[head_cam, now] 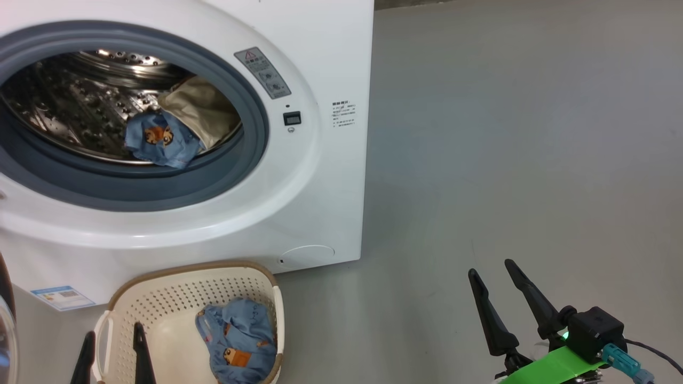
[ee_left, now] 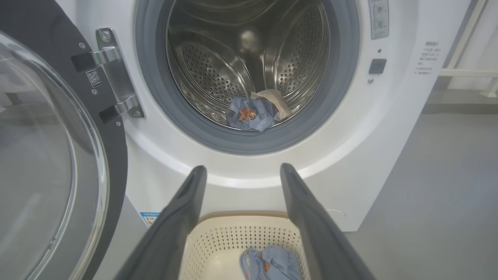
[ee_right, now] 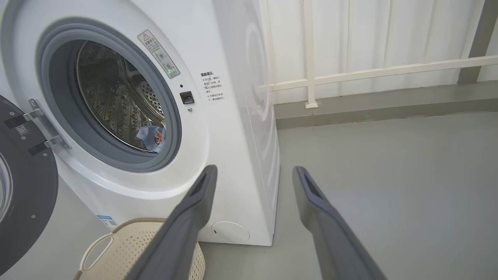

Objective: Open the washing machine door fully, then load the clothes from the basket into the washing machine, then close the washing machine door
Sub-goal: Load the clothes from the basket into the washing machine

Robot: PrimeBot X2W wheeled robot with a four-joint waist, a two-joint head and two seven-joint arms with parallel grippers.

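Here, the big white front-loading washing machine [head_cam: 325, 176] fills the head view from 9 to 12 o'clock; the right wrist view adds a white railing [ee_right: 369, 72] behind it. The left wrist view shows the round black-rimmed glass door [ee_left: 58, 155] wide open at 9 o'clock, hinges plain, cut off by the frame. The cream perforated plastic basket [head_cam: 187, 265] sits at 7 o'clock, its near end cropped, holding a blue denim-like garment [head_cam: 240, 341]. In the drum lie a second blue garment [head_cam: 160, 141] and a cream-beige garment [head_cam: 203, 109]. The left gripper [head_cam: 114, 329] hovers at the basket's left end and the right gripper [head_cam: 491, 266] at 4 o'clock; both jaws are spread and hold nothing.
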